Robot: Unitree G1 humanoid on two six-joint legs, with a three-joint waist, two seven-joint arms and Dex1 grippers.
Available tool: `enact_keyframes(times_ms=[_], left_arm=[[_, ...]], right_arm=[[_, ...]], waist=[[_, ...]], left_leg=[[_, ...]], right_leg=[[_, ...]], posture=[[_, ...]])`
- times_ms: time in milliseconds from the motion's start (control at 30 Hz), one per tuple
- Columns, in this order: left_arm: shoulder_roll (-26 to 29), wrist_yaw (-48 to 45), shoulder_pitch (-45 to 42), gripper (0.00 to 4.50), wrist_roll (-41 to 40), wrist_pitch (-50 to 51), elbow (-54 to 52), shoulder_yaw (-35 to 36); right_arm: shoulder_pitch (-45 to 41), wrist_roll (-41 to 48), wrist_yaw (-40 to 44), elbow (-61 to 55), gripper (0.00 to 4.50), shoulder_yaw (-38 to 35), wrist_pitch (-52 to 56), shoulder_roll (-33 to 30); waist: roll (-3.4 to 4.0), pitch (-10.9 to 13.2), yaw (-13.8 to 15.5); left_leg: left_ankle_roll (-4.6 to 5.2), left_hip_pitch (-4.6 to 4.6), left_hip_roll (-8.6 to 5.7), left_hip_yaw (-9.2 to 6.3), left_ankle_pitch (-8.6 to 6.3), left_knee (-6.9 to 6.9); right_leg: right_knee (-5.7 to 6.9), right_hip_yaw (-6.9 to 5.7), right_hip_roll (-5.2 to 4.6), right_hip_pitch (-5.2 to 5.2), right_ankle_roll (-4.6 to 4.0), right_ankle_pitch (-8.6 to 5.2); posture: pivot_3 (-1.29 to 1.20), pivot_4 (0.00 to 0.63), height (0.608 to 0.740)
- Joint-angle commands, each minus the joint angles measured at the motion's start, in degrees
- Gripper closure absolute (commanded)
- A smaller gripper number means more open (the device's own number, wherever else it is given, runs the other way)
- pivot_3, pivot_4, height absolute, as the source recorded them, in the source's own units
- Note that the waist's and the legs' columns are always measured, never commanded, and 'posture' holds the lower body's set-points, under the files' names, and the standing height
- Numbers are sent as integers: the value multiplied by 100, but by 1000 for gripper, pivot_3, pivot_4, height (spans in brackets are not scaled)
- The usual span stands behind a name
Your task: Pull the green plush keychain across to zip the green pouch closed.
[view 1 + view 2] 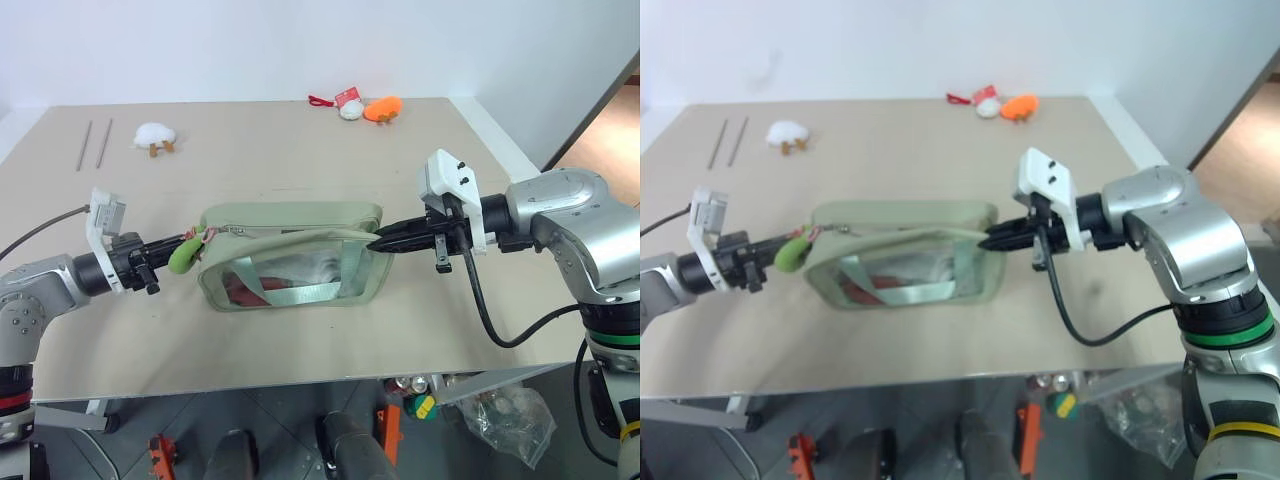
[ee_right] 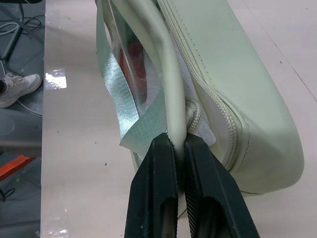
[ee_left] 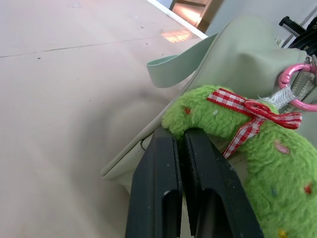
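Note:
The green pouch (image 1: 290,216) lies on the table's middle, its clear front panel facing me and red items inside. At its left end the green plush keychain (image 1: 184,255) hangs from a pink clasp (image 3: 297,89) on the zipper. It wears a red checked bow. My left gripper (image 1: 172,257) comes in level from the left and is shut on the plush's tip (image 3: 178,116). My right gripper (image 1: 378,241) reaches in from the right and is shut on the pouch's pale green rim (image 2: 171,94) at its right end, beside the zipper teeth (image 2: 208,94).
A white plush toy (image 1: 154,137) and two thin rods (image 1: 95,143) lie at the back left. An orange plush (image 1: 383,108) and a small white one with a red tag (image 1: 349,105) lie at the back centre. A black cable (image 1: 500,330) hangs from my right wrist.

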Motion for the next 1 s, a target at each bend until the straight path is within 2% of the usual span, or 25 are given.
enact_keyframes(times_ms=[33, 233, 367, 767, 1000], left_arm=[[231, -120, -66, 4485, 77, -206, -69, 239], [643, -155, -451, 4485, 517, -593, 176, 259], [713, -88, -770, 4485, 628, -652, 132, 186], [338, -14, -990, 4485, 739, -806, -153, -114], [111, 69, -1647, 4485, 768, -917, -313, -372]], right_arm=[[-154, 82, 22, -112, 4500, -83, -77, 19], [-187, 50, 53, -65, 4500, -60, -112, 34], [-200, 53, 36, -49, 4500, -43, -131, 48], [-183, 83, -13, -84, 4500, -64, -114, 33], [-182, 74, -16, -64, 4500, -43, -121, 20]], waist=[[0, 0, 0], [-1, 1, 2], [-1, 1, 9], [-1, 0, 59], [-2, 0, 87]], left_leg=[[0, 0, 0, 0, 0, 0], [0, -2, 0, -1, 0, 0], [0, -6, -1, 0, 0, 0], [0, -6, -1, -1, 0, 2], [0, -8, -2, -1, 0, 6]], right_leg=[[0, 0, 0, 0, 0, 0], [0, -2, 0, -2, -1, 0], [-3, 0, -3, -2, 1, -1], [-2, -1, -3, -1, 4, -1], [-2, -2, -3, 1, 7, 0]], posture=[[0, 150, 740], [0, 150, 740], [0, 150, 740], [0, 150, 740], [0, 150, 740]])
